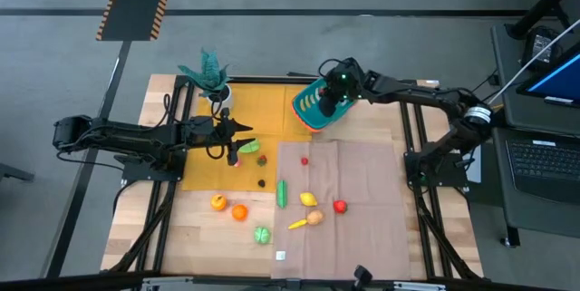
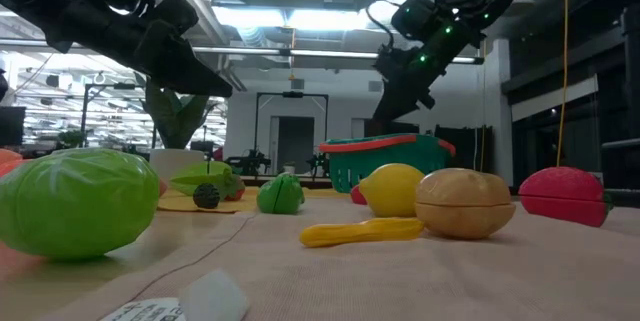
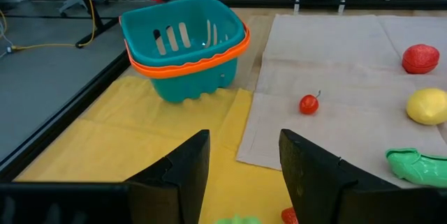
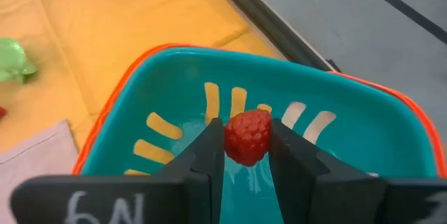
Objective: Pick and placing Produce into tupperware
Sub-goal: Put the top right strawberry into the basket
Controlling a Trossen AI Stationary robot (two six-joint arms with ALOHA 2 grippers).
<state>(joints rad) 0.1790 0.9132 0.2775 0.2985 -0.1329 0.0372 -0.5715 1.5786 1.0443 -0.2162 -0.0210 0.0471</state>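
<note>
Clamped in our right gripper (image 4: 246, 155), the raspberry (image 4: 246, 136) hangs over the tupperware (image 4: 363, 123) (empty): lower, then release.

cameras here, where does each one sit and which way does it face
High: above the table, looking straight down; both arms show.
Low: at tabletop height, looking level across the produce; arms enter from above.
Left wrist: on the left arm, facing the tupperware; own open jaws at bottom.
Right wrist: on the right arm, looking down into the tupperware; jaws grip a raspberry.
Shared: all four show the teal tupperware; both wrist views see its slots.
</note>
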